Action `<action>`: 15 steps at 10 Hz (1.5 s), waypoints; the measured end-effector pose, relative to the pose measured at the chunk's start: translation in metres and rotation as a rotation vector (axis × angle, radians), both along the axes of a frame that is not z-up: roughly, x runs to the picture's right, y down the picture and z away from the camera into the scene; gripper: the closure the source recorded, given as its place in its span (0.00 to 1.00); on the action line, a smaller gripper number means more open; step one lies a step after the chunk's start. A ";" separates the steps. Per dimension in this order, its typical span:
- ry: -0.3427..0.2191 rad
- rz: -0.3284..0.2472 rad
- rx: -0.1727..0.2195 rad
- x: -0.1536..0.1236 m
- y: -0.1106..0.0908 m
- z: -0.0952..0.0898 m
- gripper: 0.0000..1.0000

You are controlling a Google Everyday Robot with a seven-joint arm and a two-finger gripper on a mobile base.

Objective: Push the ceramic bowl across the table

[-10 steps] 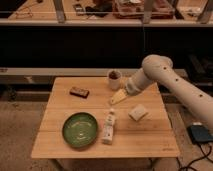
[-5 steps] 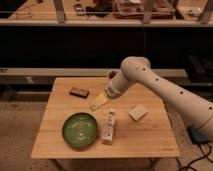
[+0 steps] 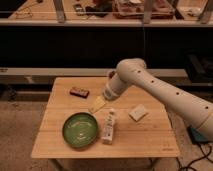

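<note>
The green ceramic bowl (image 3: 80, 129) sits upright at the front left of the light wooden table (image 3: 150, 140). My gripper (image 3: 97, 105) hangs from the pale arm that reaches in from the right. It is well above the table, just behind and to the right of the bowl's far rim, a short gap away from it.
A white bottle (image 3: 108, 126) lies on the table right beside the bowl's right side. A pale block (image 3: 138, 112) lies to the right. A small brown object (image 3: 79, 92) lies at the back left. A dark shelf (image 3: 60, 50) runs behind the table.
My arm has swung left across the table. The gripper has moved from the middle right towards the bowl's far rim. The bowl has not moved.
</note>
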State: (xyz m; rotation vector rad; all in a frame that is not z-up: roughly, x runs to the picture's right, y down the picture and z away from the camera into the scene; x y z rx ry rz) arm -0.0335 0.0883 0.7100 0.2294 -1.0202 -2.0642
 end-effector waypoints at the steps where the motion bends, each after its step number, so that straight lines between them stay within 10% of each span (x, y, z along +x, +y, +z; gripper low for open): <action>1: -0.011 -0.042 -0.018 -0.016 0.021 0.006 0.20; 4: -0.075 -0.123 -0.093 -0.077 0.068 0.019 0.39; 8: -0.087 -0.116 -0.162 -0.127 0.081 0.044 0.79; 10: -0.034 -0.109 -0.115 -0.128 0.080 0.071 0.97; 15: 0.071 -0.127 0.006 -0.102 0.076 0.115 1.00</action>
